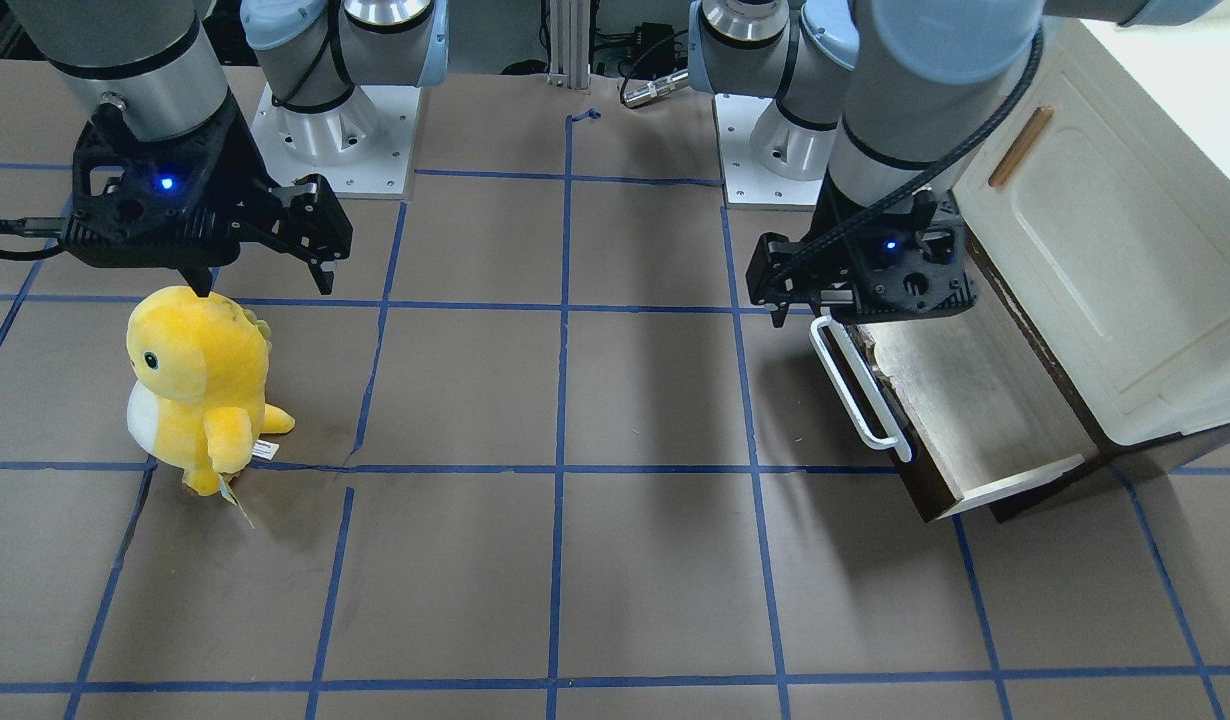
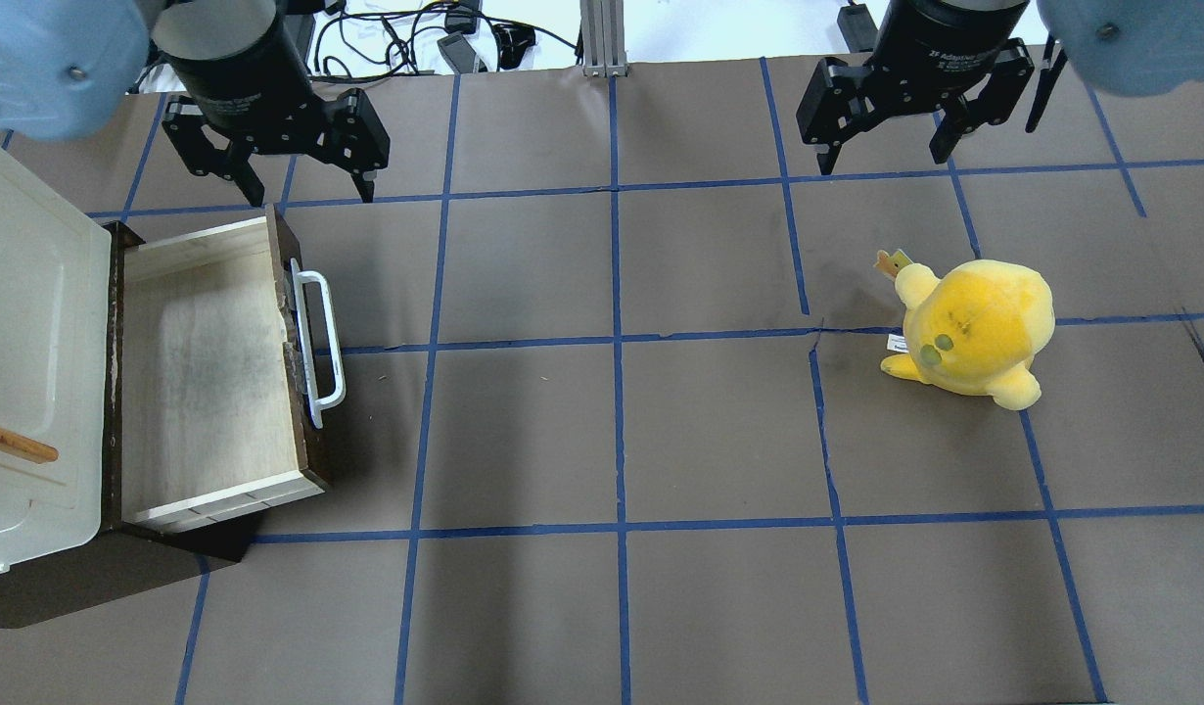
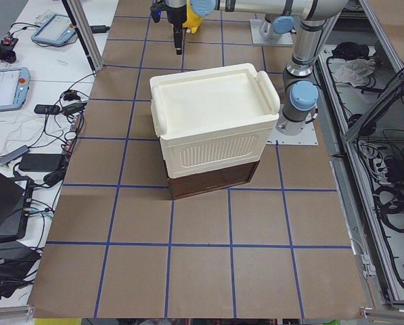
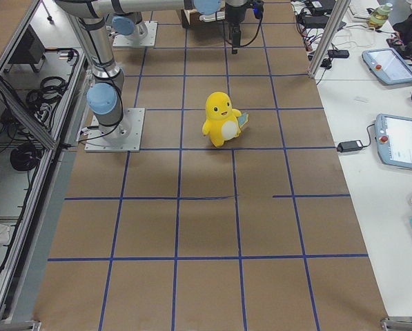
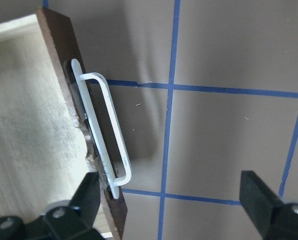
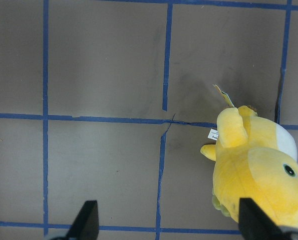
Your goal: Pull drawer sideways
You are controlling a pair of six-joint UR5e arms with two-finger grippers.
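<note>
The drawer (image 2: 210,362) is seen slid out from under the cabinet (image 2: 34,323) on the robot's left, with its handle (image 2: 318,343) turned toward mid-surface (image 2: 612,441). The left fingers (image 5: 89,192) are spread wide and empty over one end of the handle, and the right fingers (image 6: 87,220) are likewise wide and empty. If the left fingers were lowered here, the drawer front could be struck. An off-centre pull could skew and jam the drawer.

My arms (image 1: 915,90): silver-grey tubes, pale blue joint caps (image 1: 275,25), white screwed base plates (image 1: 385,170). My left hand (image 2: 308,191) and right hand (image 2: 883,162): black, two-fingered, a blue lamp (image 1: 165,183) each. Black braided cable (image 1: 980,135) on left arm. White lettering (image 2: 954,61) on right wrist.
</note>
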